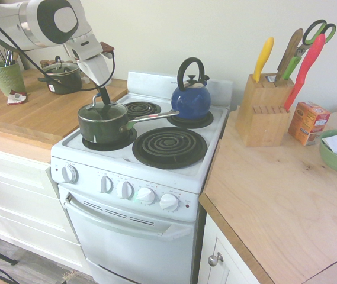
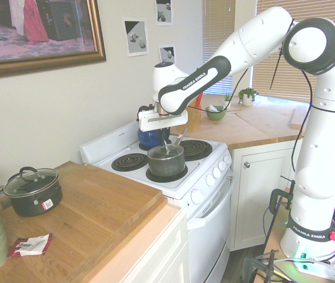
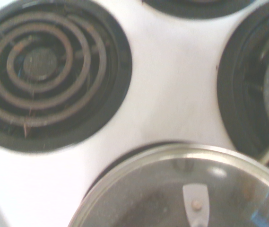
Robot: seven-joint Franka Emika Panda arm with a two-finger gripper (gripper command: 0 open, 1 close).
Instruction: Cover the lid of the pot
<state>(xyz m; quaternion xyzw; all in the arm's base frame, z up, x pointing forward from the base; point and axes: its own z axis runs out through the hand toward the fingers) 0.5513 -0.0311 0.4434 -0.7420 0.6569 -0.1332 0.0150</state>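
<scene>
gripper clamped on the lid knob. lid sits level over the pot rim. pot rests on the stove front burner.

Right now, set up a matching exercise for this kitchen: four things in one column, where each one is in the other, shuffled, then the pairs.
Things:
1. lid
2. blue kettle
3. small two-handled pot
4. knife block

Places:
A. wooden counter to the left of the stove in the first exterior view
B. back burner
C. on the saucepan, with the gripper shut on its knob
D. wooden counter to the right of the stove in the first exterior view

Pairs: 1-C, 2-B, 3-A, 4-D
</scene>
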